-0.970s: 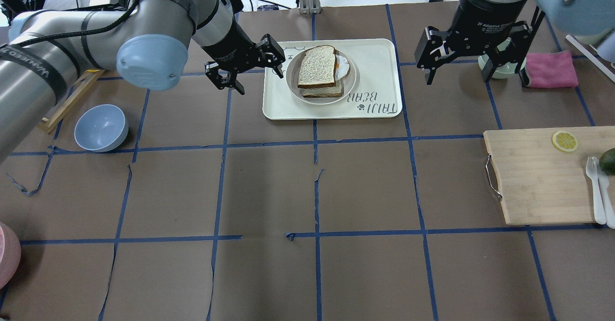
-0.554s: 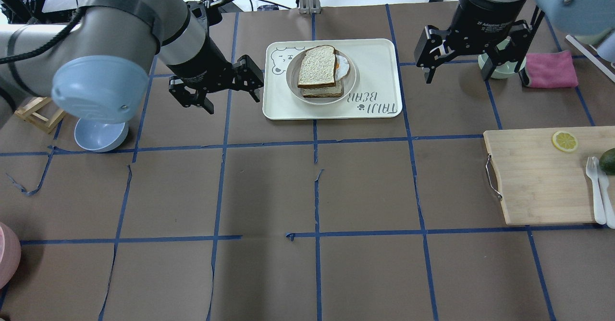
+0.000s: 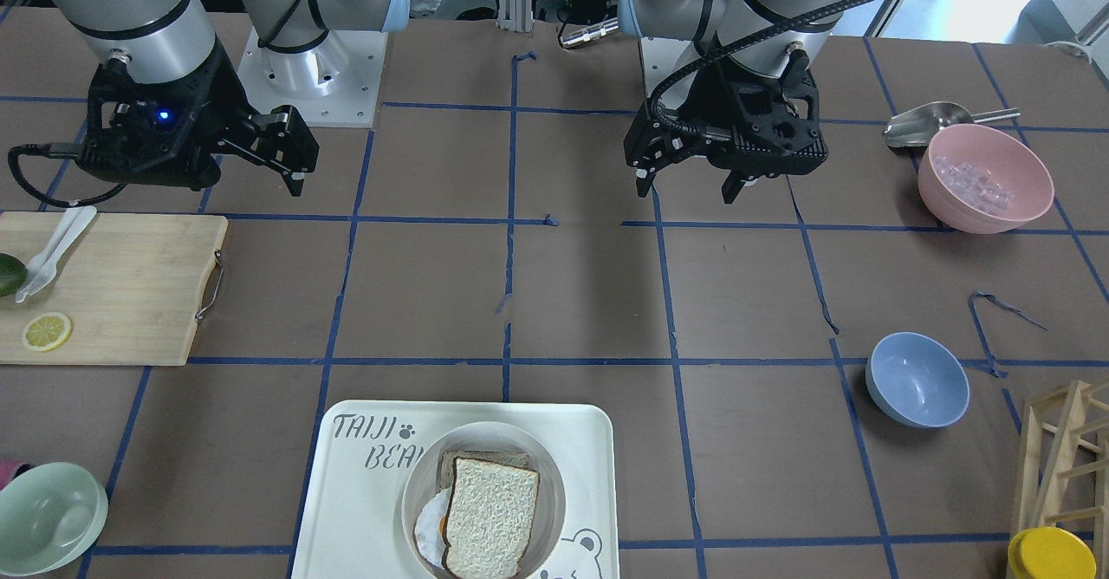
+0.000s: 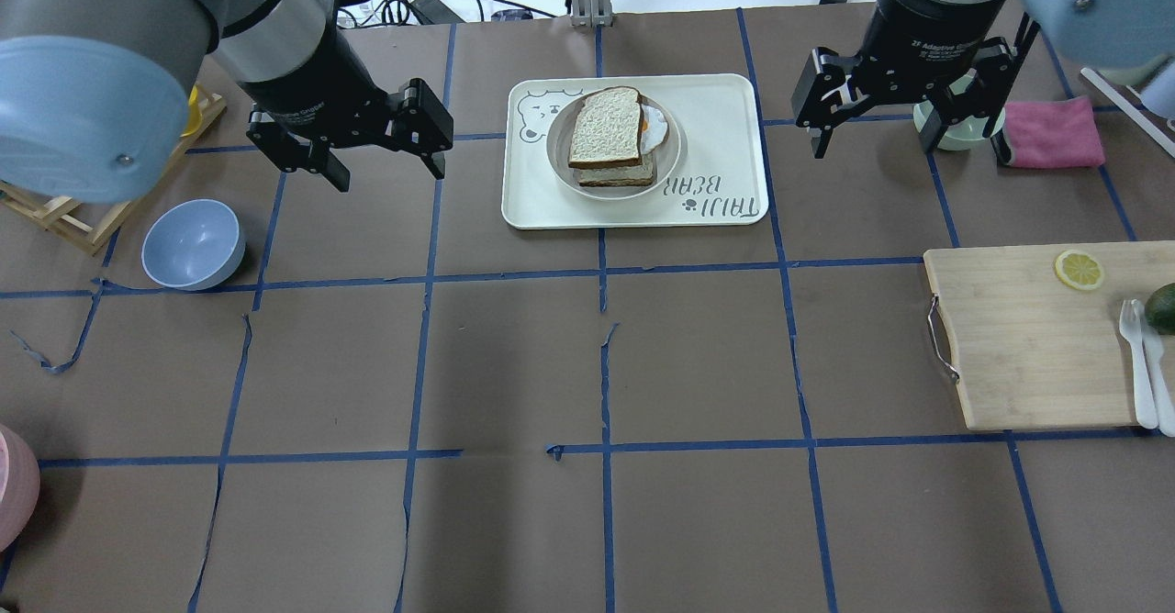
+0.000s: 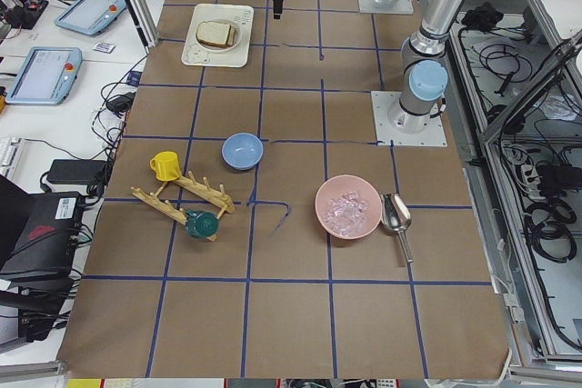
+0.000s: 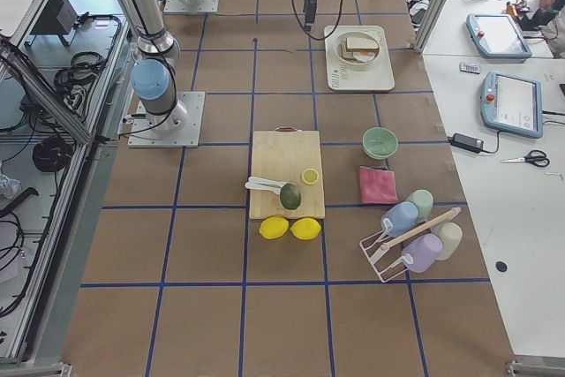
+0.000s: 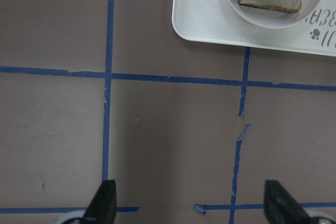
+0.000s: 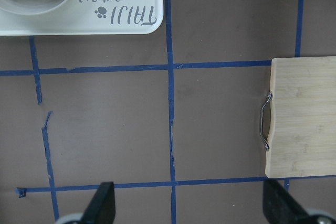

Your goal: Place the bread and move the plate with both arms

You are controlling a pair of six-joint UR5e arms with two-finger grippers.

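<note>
Hovering over blue-taped brown paper (image 4: 698, 347), left end effector (image 4: 388, 175) and right end effector (image 4: 872, 148) gape.

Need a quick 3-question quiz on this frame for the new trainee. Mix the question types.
1. True or false: the left gripper holds the bread.
2. The plate sits on: A) the cutting board, B) the tray, C) the blue bowl.
3. What food shows past the bread's edge on the plate?

Key
1. False: it is open, empty and off to the side of the tray.
2. B
3. A fried egg.
</note>
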